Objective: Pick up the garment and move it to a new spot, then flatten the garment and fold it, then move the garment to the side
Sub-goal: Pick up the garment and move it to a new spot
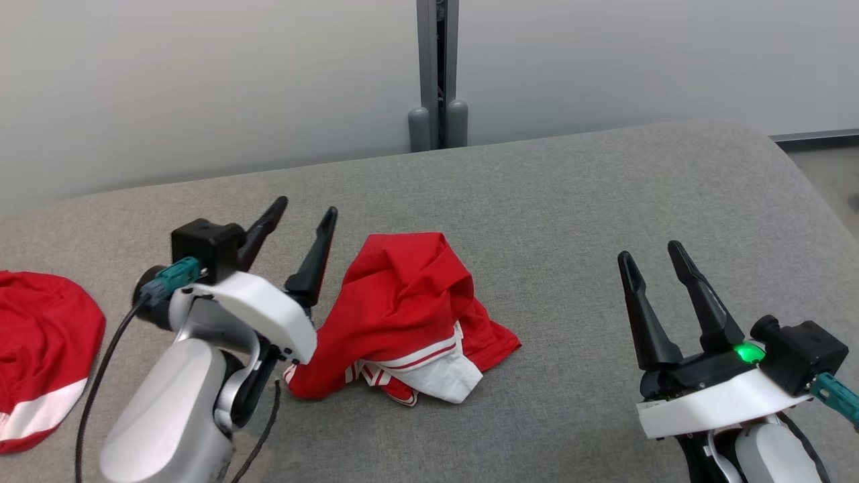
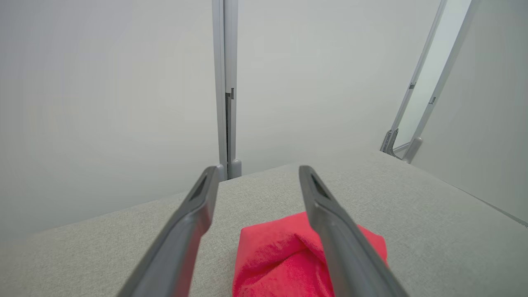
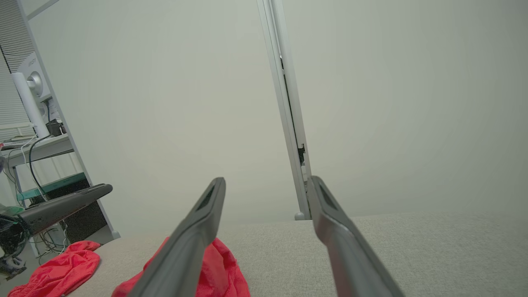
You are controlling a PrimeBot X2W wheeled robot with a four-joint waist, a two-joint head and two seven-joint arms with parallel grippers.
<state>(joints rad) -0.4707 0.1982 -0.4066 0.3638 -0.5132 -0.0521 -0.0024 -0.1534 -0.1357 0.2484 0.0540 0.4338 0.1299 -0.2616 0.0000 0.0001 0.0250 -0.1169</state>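
The left tool (image 1: 306, 206) hangs with its two dark tapered fingers spread apart, nothing between them, and the red garment (image 1: 402, 302) lies just beside it on its right, the near edge of the cloth tucked close under the tool's white wrist shell. In the left wrist view the garment (image 2: 276, 260) sits low between and under the parted fingers of that tool (image 2: 259, 169). The right tool (image 1: 649, 250) is also spread and empty, well apart from the garment, which lies off to its left. The garment is a crumpled heap rather than a flat piece, about as wide as it is deep, so I cannot name a clear long axis; its peaked red fold faces the far wall and its white, red-striped hem turns toward the robot. The cloth looks thin and smooth against the grey woven covering of the counter (image 1: 577, 201). A second red garment (image 1: 40, 335) with a white band lies left of the left tool.
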